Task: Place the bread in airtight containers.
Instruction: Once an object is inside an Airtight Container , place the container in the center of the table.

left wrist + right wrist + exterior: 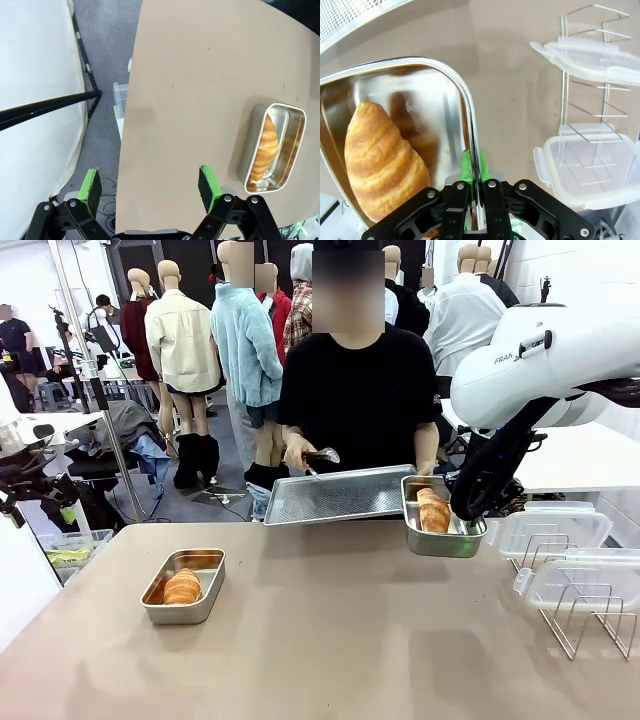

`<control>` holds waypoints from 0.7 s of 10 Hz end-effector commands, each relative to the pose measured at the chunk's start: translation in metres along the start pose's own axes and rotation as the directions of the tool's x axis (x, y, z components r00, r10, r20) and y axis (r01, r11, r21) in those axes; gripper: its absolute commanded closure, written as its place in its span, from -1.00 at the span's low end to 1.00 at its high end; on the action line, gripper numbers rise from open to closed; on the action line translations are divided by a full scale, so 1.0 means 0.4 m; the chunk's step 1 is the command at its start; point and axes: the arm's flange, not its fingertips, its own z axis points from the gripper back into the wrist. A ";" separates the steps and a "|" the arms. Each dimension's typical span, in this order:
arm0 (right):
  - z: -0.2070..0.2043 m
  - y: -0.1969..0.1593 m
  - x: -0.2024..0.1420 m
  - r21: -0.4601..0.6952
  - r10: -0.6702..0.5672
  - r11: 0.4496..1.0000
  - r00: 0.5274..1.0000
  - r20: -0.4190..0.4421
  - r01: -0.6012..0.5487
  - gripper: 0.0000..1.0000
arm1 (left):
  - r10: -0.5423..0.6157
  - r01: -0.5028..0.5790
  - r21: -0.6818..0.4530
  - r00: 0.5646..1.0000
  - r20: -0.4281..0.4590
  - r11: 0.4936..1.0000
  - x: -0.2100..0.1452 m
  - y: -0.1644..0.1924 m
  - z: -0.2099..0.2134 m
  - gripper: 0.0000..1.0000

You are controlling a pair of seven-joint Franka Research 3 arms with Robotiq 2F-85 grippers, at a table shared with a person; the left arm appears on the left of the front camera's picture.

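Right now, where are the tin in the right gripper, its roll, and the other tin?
held tin (445,130), right wrist view, shiny inner wall.
roll (382,160), right wrist view, middle of crust.
other tin (180,614), front view, front wall.

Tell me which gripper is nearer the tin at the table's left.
Left. The left gripper hovers open above the table edge, apart from that tin; the right gripper is across the table, shut on the other tin's wall.

Perforated tray (340,495) at far side; wire rack (598,618) on table (330,640), right.
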 end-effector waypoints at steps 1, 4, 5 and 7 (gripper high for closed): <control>0.003 -0.001 -0.007 0.004 -0.001 1.000 1.000 0.008 0.001 1.00 | 0.001 -0.001 0.002 1.000 -0.001 1.000 -0.001 0.000 0.006 -1.00; 0.003 -0.001 -0.007 0.004 -0.001 1.000 1.000 0.008 0.001 1.00 | 0.001 -0.001 0.002 1.000 -0.001 1.000 -0.001 0.000 0.006 -1.00; 0.003 -0.001 -0.007 0.004 -0.001 1.000 1.000 0.008 0.001 1.00 | 0.001 -0.001 0.002 1.000 -0.001 1.000 -0.001 0.000 0.006 -1.00; 0.003 -0.001 -0.007 0.004 -0.001 1.000 1.000 0.008 0.001 1.00 | 0.001 -0.001 0.002 1.000 -0.001 1.000 -0.001 0.000 0.006 -1.00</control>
